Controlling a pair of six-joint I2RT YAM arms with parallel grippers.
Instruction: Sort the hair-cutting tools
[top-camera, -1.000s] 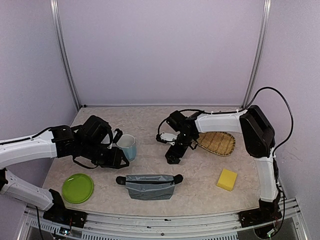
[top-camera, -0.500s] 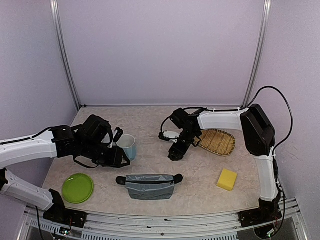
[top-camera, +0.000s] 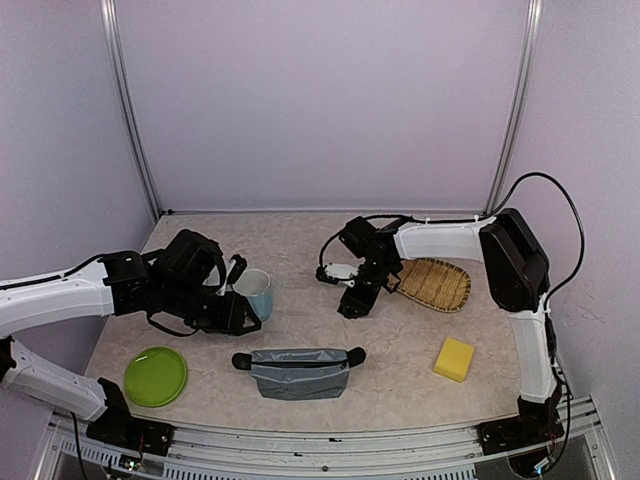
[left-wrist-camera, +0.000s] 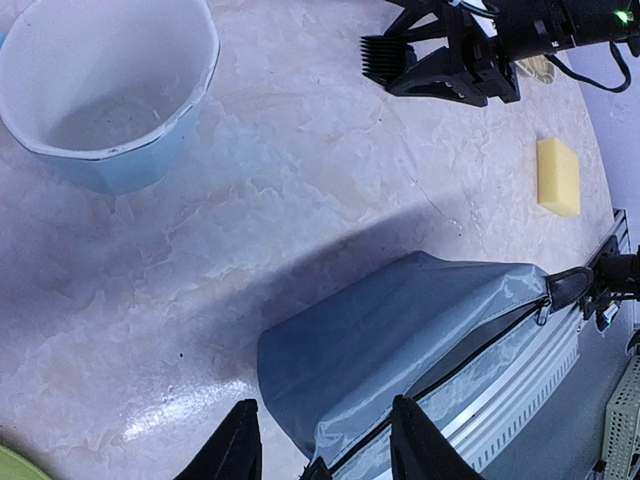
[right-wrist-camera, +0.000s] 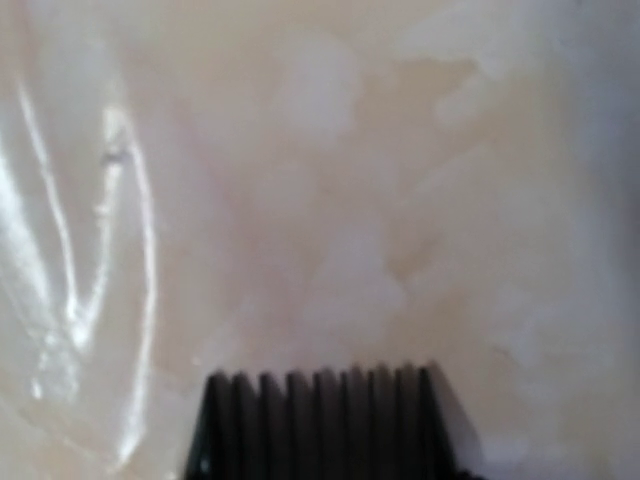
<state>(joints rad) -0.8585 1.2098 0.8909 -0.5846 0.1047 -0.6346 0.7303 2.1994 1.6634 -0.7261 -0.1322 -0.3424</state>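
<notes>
Presently, item: clipper (right-wrist-camera: 320, 425), comb teeth showing, near the centre of the worktop (top-camera: 300, 250), between the fingers of the right gripper (top-camera: 352, 303); clamped or not, we cannot tell. Left gripper (left-wrist-camera: 320, 425) half-spread, empty, by the pouch (left-wrist-camera: 400, 340). We judge: centre the grip on the body before lifting.

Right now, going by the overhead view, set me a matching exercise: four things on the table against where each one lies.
Things:
1. green plate
2. yellow sponge
3. woven tray
4. grey pouch

Places:
a. near edge, about the middle of the table
b. near left corner
c. right half, farther back than the sponge
d. near right part of the table

Pairs: 1-b; 2-d; 3-c; 4-a
</notes>
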